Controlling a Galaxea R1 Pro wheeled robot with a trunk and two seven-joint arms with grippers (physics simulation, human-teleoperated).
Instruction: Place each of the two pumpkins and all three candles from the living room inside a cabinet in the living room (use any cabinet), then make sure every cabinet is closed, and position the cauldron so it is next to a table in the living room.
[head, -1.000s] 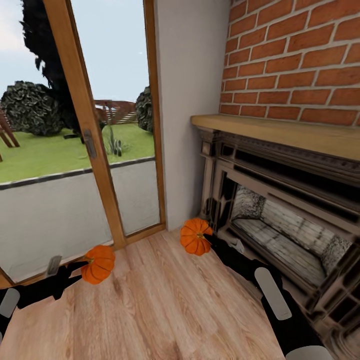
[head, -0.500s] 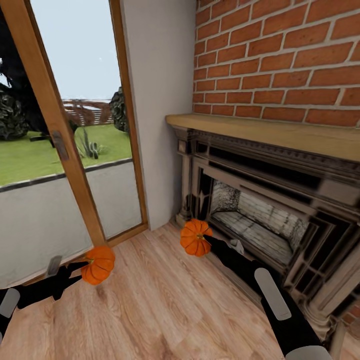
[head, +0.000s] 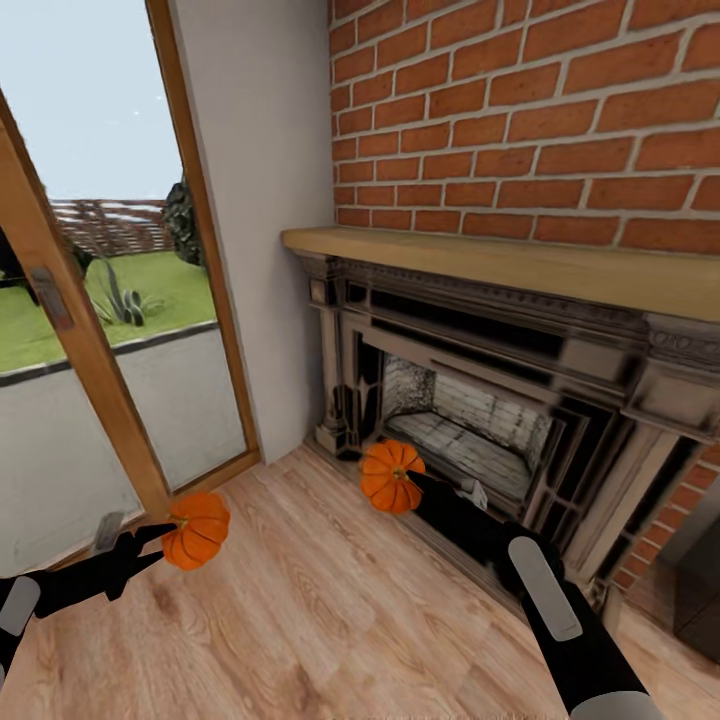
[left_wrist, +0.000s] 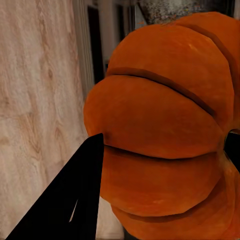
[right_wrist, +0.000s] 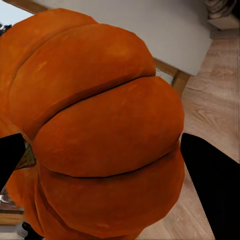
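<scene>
Head high; wrists tight on pumpkins (head: 196, 530)

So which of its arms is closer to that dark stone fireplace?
The right. Its right pincer, gripping a round orange ribbed pumpkin, is just in front of the dark stone fireplace; the left pincer, holding the other pumpkin, is over by the glass door.

Matt, smooth ribbed orange skin covers both pumpkins (head: 197, 530) (head: 390, 477), above a pale wood-grain plank floor (head: 320, 610), rough red brick wall (head: 520, 110) and dark carved fireplace (head: 480, 370) with wooden mantel (head: 480, 262).
</scene>
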